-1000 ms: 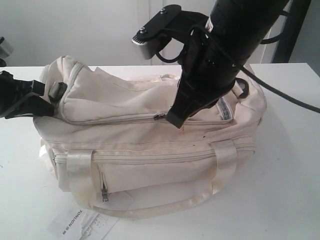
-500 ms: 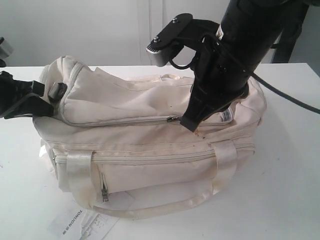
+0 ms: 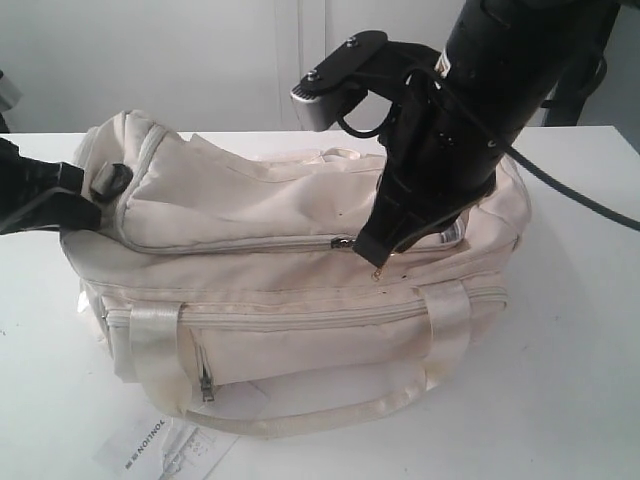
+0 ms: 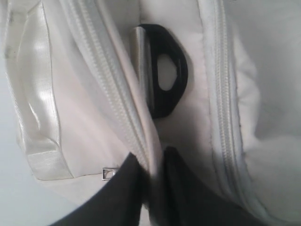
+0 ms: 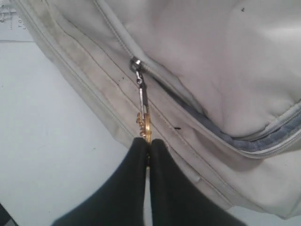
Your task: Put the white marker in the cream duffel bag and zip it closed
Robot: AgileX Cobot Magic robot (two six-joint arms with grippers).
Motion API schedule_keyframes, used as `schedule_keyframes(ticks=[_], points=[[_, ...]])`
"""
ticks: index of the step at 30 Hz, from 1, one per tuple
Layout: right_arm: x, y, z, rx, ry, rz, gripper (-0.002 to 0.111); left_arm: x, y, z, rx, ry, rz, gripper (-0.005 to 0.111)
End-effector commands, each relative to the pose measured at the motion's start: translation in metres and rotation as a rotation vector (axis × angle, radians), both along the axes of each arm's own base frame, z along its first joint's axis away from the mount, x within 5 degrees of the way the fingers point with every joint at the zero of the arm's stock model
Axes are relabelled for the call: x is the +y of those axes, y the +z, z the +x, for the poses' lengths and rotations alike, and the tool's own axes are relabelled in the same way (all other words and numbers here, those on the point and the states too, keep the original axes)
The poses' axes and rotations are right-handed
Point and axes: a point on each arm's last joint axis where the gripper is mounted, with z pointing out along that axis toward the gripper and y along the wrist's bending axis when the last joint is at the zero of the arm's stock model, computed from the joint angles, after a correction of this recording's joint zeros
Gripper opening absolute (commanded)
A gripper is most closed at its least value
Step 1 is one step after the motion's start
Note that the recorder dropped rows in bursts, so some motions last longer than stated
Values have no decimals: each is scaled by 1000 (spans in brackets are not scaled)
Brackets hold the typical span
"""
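Cream duffel bag (image 3: 300,310), mid-bench, long side facing the near edge, ends toward the left and right edges. Soft, off-white, creased. Satin webbing handles (image 3: 155,345) looped over the front; small front pocket zip (image 3: 207,385) hanging closed; top flap slumped low in the middle.

From the exterior view: the bag's whole outline, both arms, the white bench (image 3: 570,390), and a printed paper tag (image 3: 160,450) lying by the near edge, left of centre, partly under the bag.

Only from the right wrist view: right end effector (image 5: 148,143) pressed together on the gold zipper pull (image 5: 145,123), drawn taut from the slider (image 5: 136,63). Beyond the slider, flap zip gaping, grey lining (image 5: 282,129) showing. From the exterior, merely a black tip low against the front of the flap, right of centre.

Only from the left wrist view: left end effector (image 4: 150,160) with a ridge of bag fabric between its fingers, near a black D-ring (image 4: 167,77). Narrow gap there; cannot tell whether pinching or loose. From the exterior, just a dark shape at the bag's left end.

White marker out of sight in every view; cannot tell where.

Open bench broad toward the right edge and the near right corner; a narrower strip toward the left edge; far edge visible behind the bag.
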Motion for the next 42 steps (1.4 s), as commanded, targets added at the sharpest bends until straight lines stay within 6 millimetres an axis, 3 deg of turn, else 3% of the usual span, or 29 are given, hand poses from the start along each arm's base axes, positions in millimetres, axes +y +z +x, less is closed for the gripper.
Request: schedule_keyframes(ticks=[1, 4, 9, 14, 17, 26, 32, 40, 42], points=[[-5, 2, -2, 8, -1, -5, 0, 5, 19, -14, -73, -35, 126, 57], [-5, 2, -2, 8, -1, -5, 0, 6, 37, -23, -134, -41, 176, 74], [-4, 2, -2, 9, -1, -3, 0, -1, 71, -45, -281, -92, 215, 76], [-4, 2, -1, -1, -2, 2, 0, -45, 82, -63, -463, -544, 113, 69], [-3, 3, 0, -17, -3, 10, 0, -72, 77, -65, -569, -747, 67, 62], [-3, 4, 2, -39, -4, 19, 0, -123, 46, -55, -585, -979, 111, 61], [-2, 4, 4, -61, -8, 32, 0, -130, 22, -33, -541, -930, 164, 68], [-1, 5, 4, -64, -17, 37, 0, -135, 1, -18, -511, -924, 152, 67], [-1, 5, 4, -62, -20, 40, 0, -135, -3, -15, -498, -919, 155, 62]])
